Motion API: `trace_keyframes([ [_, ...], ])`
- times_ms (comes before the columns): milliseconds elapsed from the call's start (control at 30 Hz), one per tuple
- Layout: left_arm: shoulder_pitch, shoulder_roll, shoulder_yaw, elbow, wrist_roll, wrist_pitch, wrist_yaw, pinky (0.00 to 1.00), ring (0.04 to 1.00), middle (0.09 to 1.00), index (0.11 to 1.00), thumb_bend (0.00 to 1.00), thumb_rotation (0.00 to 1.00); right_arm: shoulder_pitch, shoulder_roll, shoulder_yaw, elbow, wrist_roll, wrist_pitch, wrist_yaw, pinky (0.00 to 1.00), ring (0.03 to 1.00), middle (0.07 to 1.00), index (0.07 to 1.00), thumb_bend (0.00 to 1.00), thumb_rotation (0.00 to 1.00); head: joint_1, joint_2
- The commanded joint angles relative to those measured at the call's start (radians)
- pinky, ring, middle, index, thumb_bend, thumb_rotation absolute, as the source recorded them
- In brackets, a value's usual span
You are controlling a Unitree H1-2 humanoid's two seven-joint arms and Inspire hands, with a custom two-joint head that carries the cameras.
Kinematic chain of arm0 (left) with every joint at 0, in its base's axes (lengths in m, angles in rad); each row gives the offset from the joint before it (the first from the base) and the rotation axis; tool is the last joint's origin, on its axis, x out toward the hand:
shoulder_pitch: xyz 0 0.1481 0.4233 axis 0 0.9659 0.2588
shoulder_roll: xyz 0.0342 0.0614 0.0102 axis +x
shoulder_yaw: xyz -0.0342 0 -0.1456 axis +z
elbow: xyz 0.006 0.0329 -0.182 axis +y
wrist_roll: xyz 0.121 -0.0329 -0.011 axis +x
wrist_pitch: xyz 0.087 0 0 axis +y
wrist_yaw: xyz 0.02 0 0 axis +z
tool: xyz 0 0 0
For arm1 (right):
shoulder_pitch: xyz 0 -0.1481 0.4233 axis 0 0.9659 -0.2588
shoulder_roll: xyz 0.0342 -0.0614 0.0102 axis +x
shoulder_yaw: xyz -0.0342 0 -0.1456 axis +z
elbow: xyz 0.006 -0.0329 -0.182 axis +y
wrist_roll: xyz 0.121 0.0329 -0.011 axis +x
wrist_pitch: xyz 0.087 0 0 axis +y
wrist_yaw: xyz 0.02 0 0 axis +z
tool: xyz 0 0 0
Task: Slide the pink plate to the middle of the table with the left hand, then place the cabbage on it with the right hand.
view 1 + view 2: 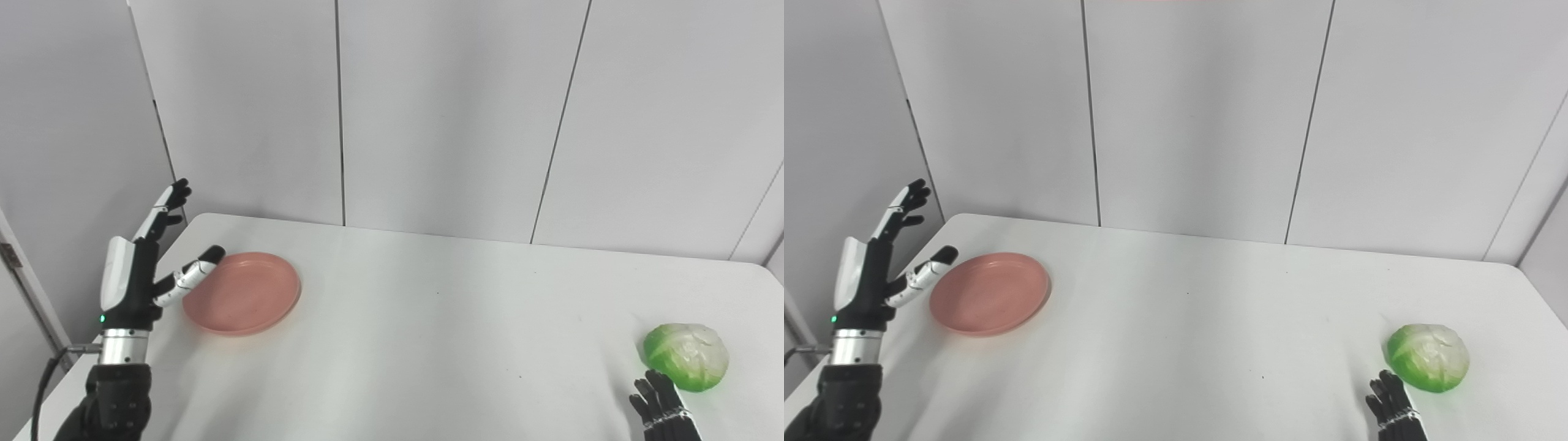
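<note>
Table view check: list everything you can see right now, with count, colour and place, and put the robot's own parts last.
table: one, white, fills the lower part of both views.
pink plate: one, pink, empty, far left part of the table.
cabbage: one, green and whitish, near right part of the table.
wall panels: grey-white with dark seams, behind the table.
left hand: one, black and white, raised at the table's left edge beside the plate, fingers spread, holding nothing.
right hand: one, black, only fingers in view at the bottom right, just short of the cabbage.
</note>
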Motion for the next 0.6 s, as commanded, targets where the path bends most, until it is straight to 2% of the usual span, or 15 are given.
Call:
trace_keyframes([
  [0, -0.072, 0.048, -0.006, 0.050, -0.073, -0.020, -0.006, 0.75, 0.838, 0.864, 0.865, 0.79, 0.79, 0.031, 0.013, 0.007, 0.080, -0.002, 0.012, -0.015, 0.94, 0.932, 0.941, 0.887, 0.69, 0.85, -0.003, 0.000],
  [33, -0.086, 0.054, -0.007, 0.084, -0.102, -0.020, -0.021, 0.76, 0.842, 0.865, 0.868, 0.78, 0.78, 0.031, 0.013, 0.008, 0.081, 0.000, 0.012, -0.016, 0.94, 0.931, 0.940, 0.886, 0.69, 0.84, -0.003, 0.000],
  [167, -0.168, 0.040, 0.050, 0.245, -0.347, -0.020, -0.230, 0.81, 0.903, 0.906, 0.895, 0.80, 0.78, 0.034, 0.014, 0.011, 0.077, 0.000, 0.013, -0.023, 0.94, 0.925, 0.934, 0.883, 0.68, 0.85, -0.006, 0.004],
  [267, -0.234, 0.036, 0.095, 0.373, -0.473, -0.019, -0.354, 0.85, 0.925, 0.927, 0.913, 0.82, 0.79, 0.036, 0.014, 0.014, 0.076, 0.002, 0.013, -0.028, 0.93, 0.924, 0.934, 0.881, 0.67, 0.85, -0.007, 0.004],
  [367, -0.277, 0.034, 0.130, 0.456, -0.543, -0.008, -0.422, 0.84, 0.929, 0.937, 0.928, 0.81, 0.82, 0.038, 0.015, 0.015, 0.073, 0.004, 0.013, -0.027, 0.94, 0.925, 0.935, 0.882, 0.66, 0.84, -0.011, 0.006],
  [467, -0.317, 0.031, 0.162, 0.530, -0.601, 0.015, -0.477, 0.83, 0.921, 0.931, 0.942, 0.88, 0.83, 0.041, 0.014, 0.018, 0.067, 0.002, 0.016, -0.031, 0.93, 0.921, 0.933, 0.877, 0.68, 0.84, -0.013, 0.007],
  [567, -0.356, 0.029, 0.189, 0.597, -0.648, 0.049, -0.525, 0.84, 0.921, 0.926, 0.926, 0.86, 0.82, 0.044, 0.013, 0.022, 0.062, 0.007, 0.017, -0.032, 0.93, 0.918, 0.930, 0.872, 0.69, 0.83, -0.018, 0.009],
])
